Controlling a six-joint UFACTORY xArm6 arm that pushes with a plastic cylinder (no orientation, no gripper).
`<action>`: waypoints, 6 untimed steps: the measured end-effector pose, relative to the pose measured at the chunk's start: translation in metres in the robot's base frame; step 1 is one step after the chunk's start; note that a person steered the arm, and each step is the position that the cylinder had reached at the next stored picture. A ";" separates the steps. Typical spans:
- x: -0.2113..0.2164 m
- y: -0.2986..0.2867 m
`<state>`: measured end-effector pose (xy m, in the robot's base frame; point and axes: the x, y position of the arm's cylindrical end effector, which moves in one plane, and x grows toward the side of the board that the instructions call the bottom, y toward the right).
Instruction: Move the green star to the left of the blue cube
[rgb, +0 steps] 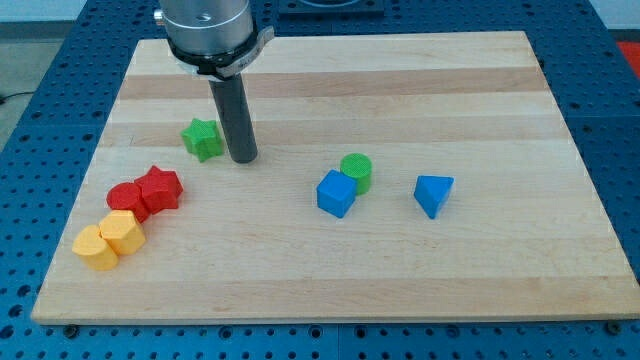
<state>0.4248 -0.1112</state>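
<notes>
My tip (243, 158) stands just beside the green star (202, 139), on the star's right, seemingly touching it or nearly so, though the rod hides the gap. That is the wrong side: a push from here would drive the star toward the view's left, away from the blue cube (336, 193). There is no gripper to open or close; the rod holds nothing. A later push rightward could also run too far and knock the cube or the green cylinder (356, 171) touching it. The star is small, bright green, lying flat on the wooden board (400, 80).
</notes>
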 end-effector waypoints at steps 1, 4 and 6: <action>0.000 0.000; -0.030 0.000; -0.035 0.003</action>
<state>0.3900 -0.1078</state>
